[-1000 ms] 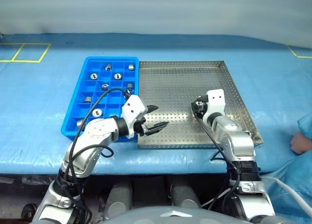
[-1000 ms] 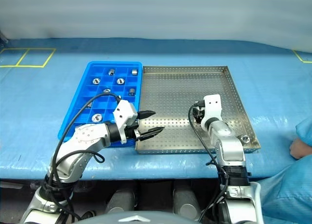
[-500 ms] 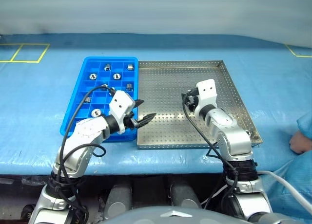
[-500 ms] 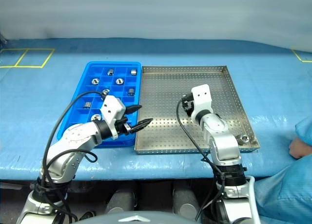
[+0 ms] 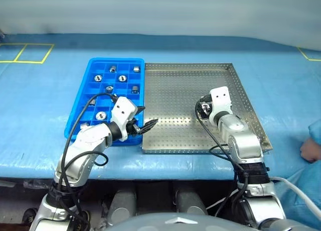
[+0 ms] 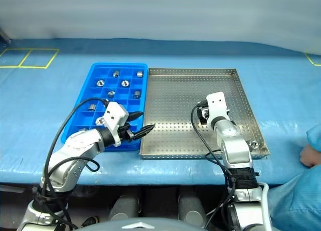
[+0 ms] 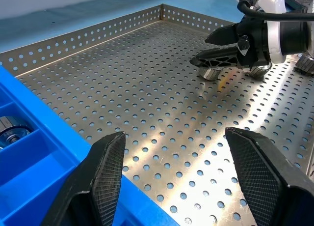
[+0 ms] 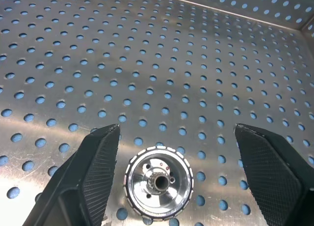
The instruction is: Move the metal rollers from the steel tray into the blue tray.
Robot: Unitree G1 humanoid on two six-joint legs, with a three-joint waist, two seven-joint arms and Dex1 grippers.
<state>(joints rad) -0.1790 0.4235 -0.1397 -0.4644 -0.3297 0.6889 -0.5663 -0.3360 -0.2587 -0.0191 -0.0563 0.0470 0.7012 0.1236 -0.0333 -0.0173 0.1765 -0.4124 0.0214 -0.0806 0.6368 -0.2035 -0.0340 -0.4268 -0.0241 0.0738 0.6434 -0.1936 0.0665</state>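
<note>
One metal roller [image 8: 158, 183] lies on the steel tray [image 5: 175, 90] between the right gripper [image 8: 167, 152]'s parted jaws, ungrasped. Next: close, lift, cross to the blue tray [image 5: 77, 121]. Left gripper [image 7: 176, 152] jaws apart, empty.

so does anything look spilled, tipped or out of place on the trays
Nothing stands out. The rollers in the blue tray each sit inside a compartment. One roller stands on end on the steel tray between the open right claw fingers; another rests near its corner.
</note>
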